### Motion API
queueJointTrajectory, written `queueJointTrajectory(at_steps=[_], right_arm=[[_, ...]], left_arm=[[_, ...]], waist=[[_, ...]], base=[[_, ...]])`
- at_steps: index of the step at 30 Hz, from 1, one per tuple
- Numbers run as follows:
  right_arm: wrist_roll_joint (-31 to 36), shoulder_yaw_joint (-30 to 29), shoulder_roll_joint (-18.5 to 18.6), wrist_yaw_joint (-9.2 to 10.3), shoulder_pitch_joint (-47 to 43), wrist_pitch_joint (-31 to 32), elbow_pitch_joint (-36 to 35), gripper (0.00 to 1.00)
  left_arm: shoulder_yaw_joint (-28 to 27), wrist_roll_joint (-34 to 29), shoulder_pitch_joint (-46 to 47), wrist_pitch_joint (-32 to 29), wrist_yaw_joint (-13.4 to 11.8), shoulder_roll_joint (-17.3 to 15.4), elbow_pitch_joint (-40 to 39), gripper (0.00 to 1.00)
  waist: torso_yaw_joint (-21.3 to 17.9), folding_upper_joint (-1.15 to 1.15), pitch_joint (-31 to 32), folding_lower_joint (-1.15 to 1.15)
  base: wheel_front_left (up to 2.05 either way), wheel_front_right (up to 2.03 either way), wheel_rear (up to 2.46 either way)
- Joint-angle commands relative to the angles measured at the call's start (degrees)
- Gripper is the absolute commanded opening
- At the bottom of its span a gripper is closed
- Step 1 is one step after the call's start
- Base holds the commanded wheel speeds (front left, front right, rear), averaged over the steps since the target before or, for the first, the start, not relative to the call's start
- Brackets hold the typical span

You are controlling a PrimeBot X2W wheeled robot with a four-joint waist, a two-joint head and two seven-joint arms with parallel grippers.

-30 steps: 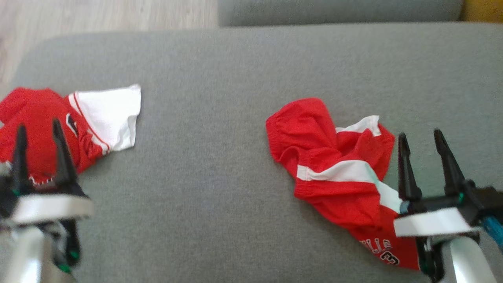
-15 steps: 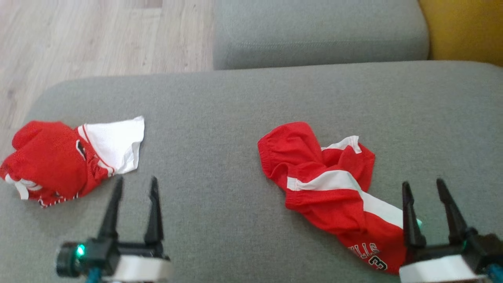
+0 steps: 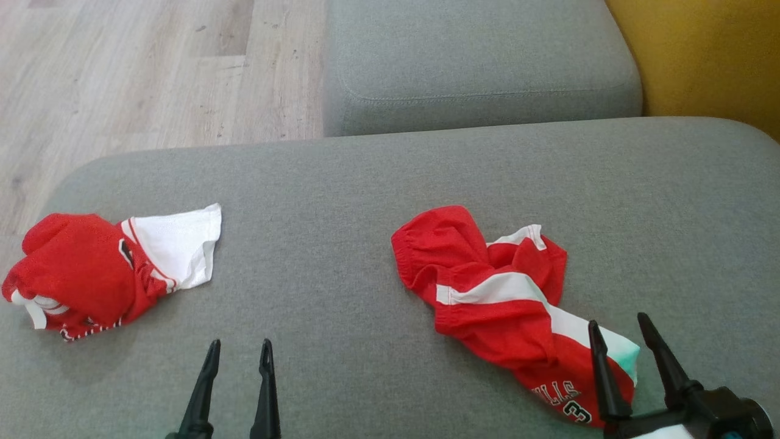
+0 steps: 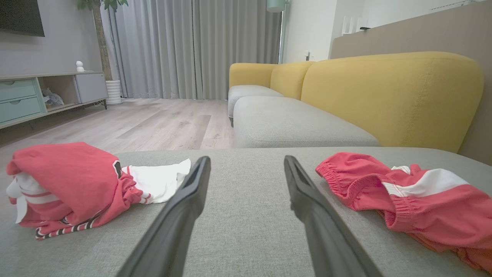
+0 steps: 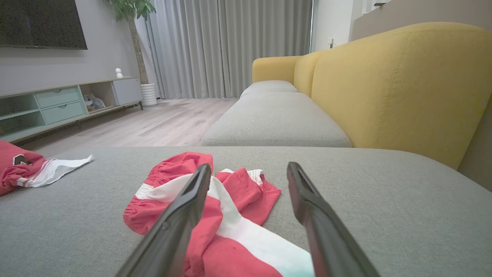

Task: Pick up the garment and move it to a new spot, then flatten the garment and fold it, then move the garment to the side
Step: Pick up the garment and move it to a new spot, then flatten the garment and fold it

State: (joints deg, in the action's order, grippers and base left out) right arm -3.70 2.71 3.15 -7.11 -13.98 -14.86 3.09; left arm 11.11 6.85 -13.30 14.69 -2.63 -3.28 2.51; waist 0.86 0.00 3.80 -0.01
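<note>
A crumpled pair of red shorts (image 3: 499,299) with a white stripe and black lettering lies on the grey cushion (image 3: 341,201), right of middle. It also appears in the left wrist view (image 4: 419,196) and the right wrist view (image 5: 215,215). A second red and white garment (image 3: 97,268) is bunched at the cushion's left edge, also seen in the left wrist view (image 4: 77,184). My right gripper (image 3: 616,334) is open just over the shorts' near right end. Low at the front, my left gripper (image 3: 239,350) is open over bare cushion between the two garments.
A second grey seat cushion (image 3: 475,61) lies beyond, with the yellow sofa back (image 3: 701,55) to the right. Wooden floor (image 3: 122,73) drops off past the cushion's left and far-left edges. A TV cabinet (image 5: 57,104) stands across the room.
The head camera has tilted up, so the cushion and garments sit lower in view. My left gripper has swung from over the left garment to bare cushion near the middle. Both garments lie unchanged.
</note>
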Motion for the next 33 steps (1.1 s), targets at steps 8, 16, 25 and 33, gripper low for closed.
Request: queueJointTrajectory(at_steps=[8,16,25,33], right_arm=[[0.04,2.65,2.08,-0.37,1.20,-0.14,-1.04,1.00],[0.07,3.18,2.09,-0.37,1.05,-0.14,-0.67,1.00],[0.05,4.36,2.42,-0.37,1.26,-0.14,-0.58,1.00],[0.51,5.46,3.27,-0.37,2.53,-0.14,-0.56,1.00]], left_arm=[[-0.14,0.37,2.21,0.30,-2.20,0.39,-2.73,1.00],[-0.08,-0.26,1.82,0.30,-2.01,0.40,-2.48,1.00],[0.00,0.40,1.73,0.30,-1.11,0.40,-2.21,1.00],[5.41,10.43,7.87,0.30,3.77,0.40,3.14,1.00]], waist=[[0.55,0.00,-0.03,0.01],[0.66,0.00,0.46,0.01],[0.42,0.00,0.31,0.01],[-2.43,0.00,-1.79,0.01]], base=[[0.00,0.00,0.00],[0.00,0.00,0.00],[0.00,0.00,0.00],[0.00,0.00,0.00]])
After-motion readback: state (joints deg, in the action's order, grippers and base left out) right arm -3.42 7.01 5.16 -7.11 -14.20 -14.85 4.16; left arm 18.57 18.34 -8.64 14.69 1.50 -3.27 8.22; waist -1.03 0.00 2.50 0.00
